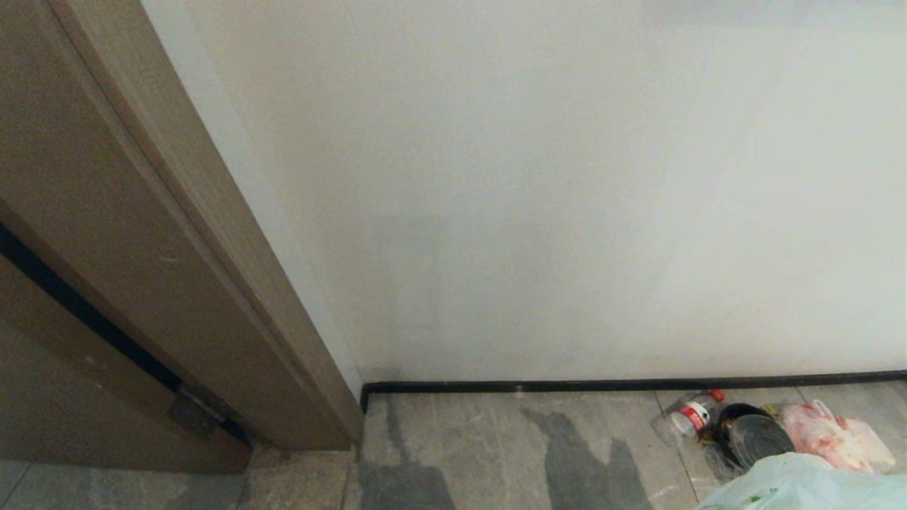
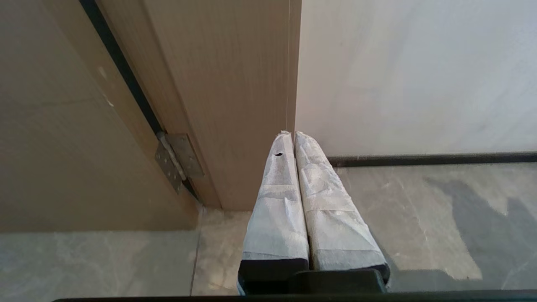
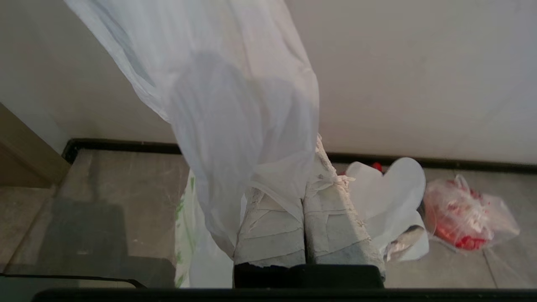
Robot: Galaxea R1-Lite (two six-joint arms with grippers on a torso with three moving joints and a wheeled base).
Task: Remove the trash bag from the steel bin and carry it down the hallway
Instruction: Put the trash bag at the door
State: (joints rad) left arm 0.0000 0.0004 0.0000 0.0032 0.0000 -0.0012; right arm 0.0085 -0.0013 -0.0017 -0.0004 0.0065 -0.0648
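Observation:
The trash bag (image 3: 235, 105), thin white plastic with green print along one edge, drapes over my right gripper (image 3: 305, 176), whose taped fingers are shut on a fold of it. The plastic hides the fingertips. A corner of that bag (image 1: 808, 485) shows at the lower right of the head view, above the hallway floor (image 1: 510, 453). Behind it, by the wall, stands a round dark thing with a black rim, apparently a plastic food bowl. My left gripper (image 2: 293, 136) is shut and empty, near a wooden door frame (image 2: 235, 105). Neither gripper shows in the head view.
A clear bottle with a red cap (image 1: 691, 414) and a clear bag with red contents (image 1: 832, 435) lie beside the bowl along the black baseboard (image 1: 602, 386). The brown door frame (image 1: 177, 248) rises on the left, with a white wall (image 1: 567, 198) straight ahead.

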